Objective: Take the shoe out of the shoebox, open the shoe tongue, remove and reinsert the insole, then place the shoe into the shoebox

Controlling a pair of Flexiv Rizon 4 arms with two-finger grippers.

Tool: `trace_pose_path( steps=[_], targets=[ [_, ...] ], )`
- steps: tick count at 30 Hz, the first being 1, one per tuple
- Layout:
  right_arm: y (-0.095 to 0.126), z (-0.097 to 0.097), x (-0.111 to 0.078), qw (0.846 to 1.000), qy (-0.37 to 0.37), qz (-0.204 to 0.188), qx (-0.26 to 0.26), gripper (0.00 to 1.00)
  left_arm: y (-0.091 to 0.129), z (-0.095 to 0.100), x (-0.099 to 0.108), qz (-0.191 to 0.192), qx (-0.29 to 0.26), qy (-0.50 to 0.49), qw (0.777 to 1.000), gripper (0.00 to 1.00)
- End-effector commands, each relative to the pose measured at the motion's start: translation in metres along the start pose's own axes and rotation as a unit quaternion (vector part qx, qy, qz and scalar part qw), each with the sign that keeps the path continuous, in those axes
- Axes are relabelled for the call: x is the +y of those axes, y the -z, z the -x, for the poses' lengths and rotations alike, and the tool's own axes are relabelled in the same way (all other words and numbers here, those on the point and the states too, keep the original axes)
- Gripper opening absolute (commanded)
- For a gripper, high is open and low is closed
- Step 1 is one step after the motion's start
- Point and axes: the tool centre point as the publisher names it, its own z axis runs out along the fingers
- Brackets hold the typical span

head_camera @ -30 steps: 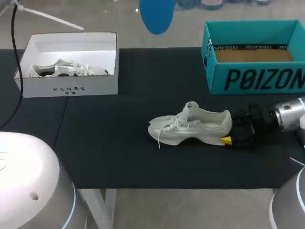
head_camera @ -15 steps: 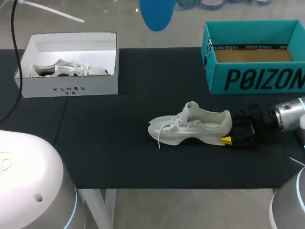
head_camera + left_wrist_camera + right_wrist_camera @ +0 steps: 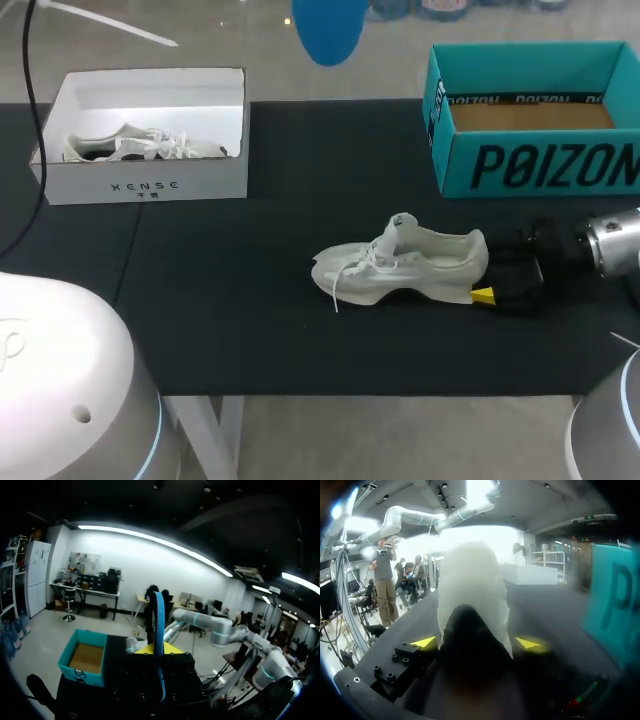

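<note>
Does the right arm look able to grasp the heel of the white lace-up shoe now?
Likely yes: the right claw is open directly behind the white lace-up shoe, one yellow tip on each side of its heel.

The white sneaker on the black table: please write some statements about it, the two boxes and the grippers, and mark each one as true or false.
1. The white lace-up sneaker lies inside the teal cardboard shoebox. False: it lies on the black table mat, in front of that box.
2. The right gripper is at the sneaker's heel. True.
3. The teal cardboard shoebox is open and holds no shoe. True.
4. The white cardboard box is empty. False: a second white shoe lies in it.
5. The blue insole is inside the sneaker. False: the left gripper holds it up in the air, shut on it.
</note>
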Motion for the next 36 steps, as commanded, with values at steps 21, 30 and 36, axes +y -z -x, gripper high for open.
trace_pose_path(
  steps=[21, 30, 36],
  targets=[
    [0.101, -0.002, 0.055, 0.981, 0.027, -0.182, -0.061, 1.00, 0.000, 0.001, 0.000, 0.001, 0.001, 0.000, 1.000, 0.00],
    [0.115, -0.005, 0.091, 0.936, 0.020, -0.341, -0.082, 1.00, 0.000, 0.001, 0.000, 0.001, 0.001, 0.000, 1.000, 0.00],
    [0.114, -0.009, 0.111, 0.915, 0.031, -0.391, -0.094, 1.00, 0.000, 0.001, 0.000, 0.001, 0.001, 0.000, 1.000, 0.00]
  ],
)
